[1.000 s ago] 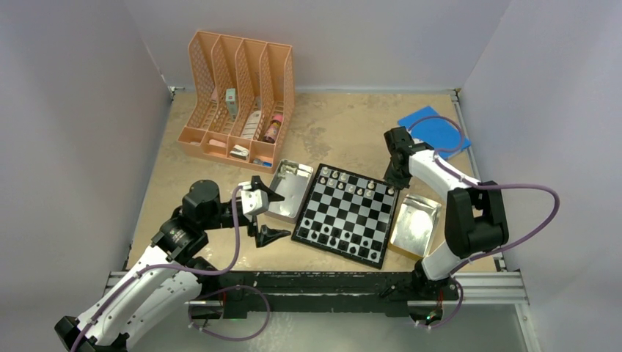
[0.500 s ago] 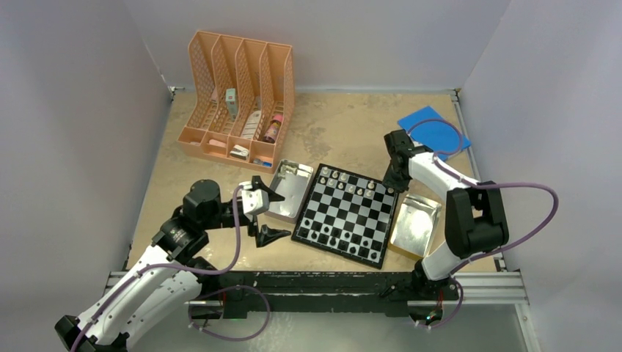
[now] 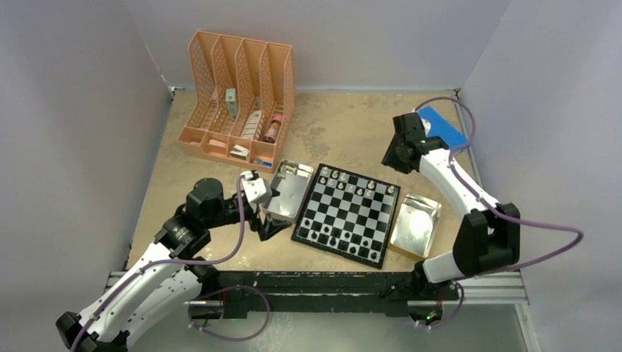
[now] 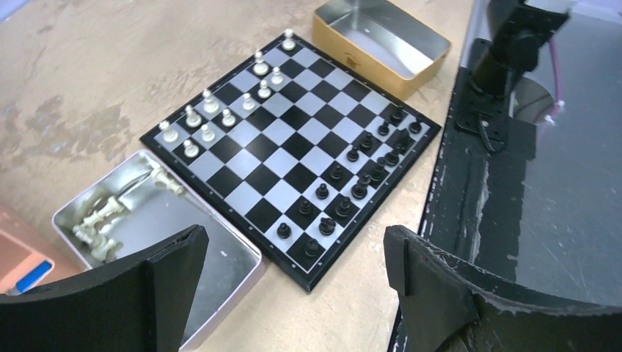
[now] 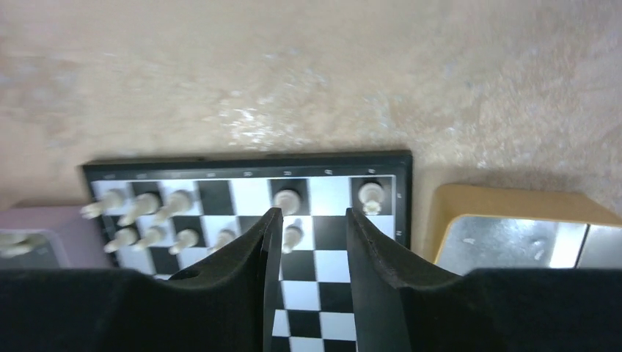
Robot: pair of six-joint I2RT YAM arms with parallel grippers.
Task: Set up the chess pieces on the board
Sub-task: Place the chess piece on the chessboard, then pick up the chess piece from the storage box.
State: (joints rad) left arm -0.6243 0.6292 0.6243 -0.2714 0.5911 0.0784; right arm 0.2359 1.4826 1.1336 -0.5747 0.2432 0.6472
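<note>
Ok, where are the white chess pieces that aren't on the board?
The spare white pieces lie in the silver tin just left of the board in the top view, close to the left hand.

Honestly, nothing legible from where I'm standing. The board (image 5: 220,167) has a row of tiny pale marks along its black rim, probably square labels, but they're too small and blurry to make out. A few of the bits stuffed in the orange organizer (image 3: 253,70) look like they carry printed labels. Same story there, way too small to read.
</note>
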